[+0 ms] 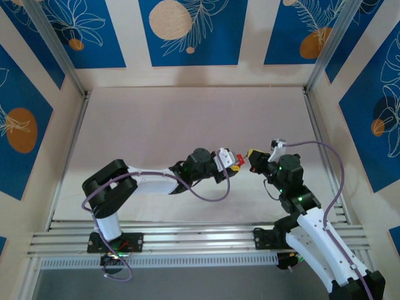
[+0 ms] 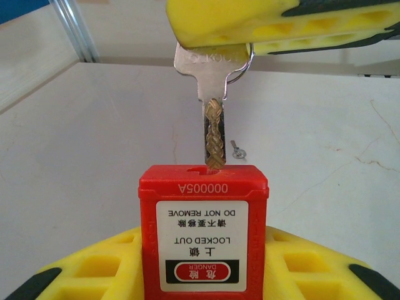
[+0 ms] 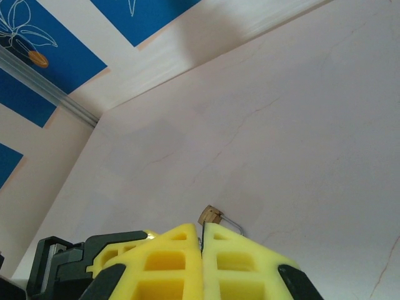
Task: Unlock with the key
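Right pincer (image 3: 201, 244): pinching the key (image 2: 212, 119), tip at slot.
Left pincer (image 1: 231, 161): squeezing my red lock (image 2: 203, 237).
To do: I push in, turn.

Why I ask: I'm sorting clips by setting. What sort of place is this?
Likely a robot test cell: two arms bolted to a metal rail, a pale table, blue patterned wall panels in metal framing.
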`<state>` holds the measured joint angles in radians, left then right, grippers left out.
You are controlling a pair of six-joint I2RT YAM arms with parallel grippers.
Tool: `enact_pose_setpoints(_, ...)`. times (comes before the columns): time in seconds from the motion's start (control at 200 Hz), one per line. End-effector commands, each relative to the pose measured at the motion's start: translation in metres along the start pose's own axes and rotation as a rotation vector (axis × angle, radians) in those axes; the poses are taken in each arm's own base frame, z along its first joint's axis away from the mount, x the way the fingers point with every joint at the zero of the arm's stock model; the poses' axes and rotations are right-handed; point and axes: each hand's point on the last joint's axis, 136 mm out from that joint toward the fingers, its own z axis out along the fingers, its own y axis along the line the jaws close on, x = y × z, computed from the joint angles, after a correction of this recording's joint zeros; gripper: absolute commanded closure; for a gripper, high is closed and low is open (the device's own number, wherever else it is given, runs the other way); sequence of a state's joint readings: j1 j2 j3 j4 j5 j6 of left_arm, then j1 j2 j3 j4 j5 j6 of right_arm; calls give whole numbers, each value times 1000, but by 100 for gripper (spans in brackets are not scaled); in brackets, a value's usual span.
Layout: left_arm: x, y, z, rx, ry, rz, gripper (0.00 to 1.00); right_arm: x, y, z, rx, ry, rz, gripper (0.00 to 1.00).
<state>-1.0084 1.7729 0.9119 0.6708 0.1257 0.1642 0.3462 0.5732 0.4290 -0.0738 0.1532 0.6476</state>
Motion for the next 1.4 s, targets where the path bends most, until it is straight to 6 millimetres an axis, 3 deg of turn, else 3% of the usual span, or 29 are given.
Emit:
enact_pose_setpoints(0.0,-22,-3,4,6,-59,15,71,4,-2,2,3,2,19,100)
enact_pose_setpoints(0.62,-19,-3,7,-6,-49,30,71,9,-4,4,2,17,35,100)
enact_pose_setpoints(1.08,-10,-4,9,0,-30,24,72,-8,-2,1,13,-29,17,100)
enact_pose_setpoints(1.396,-17,-2,7,-12,-47,27,72,6,-6,5,6,13,34,100)
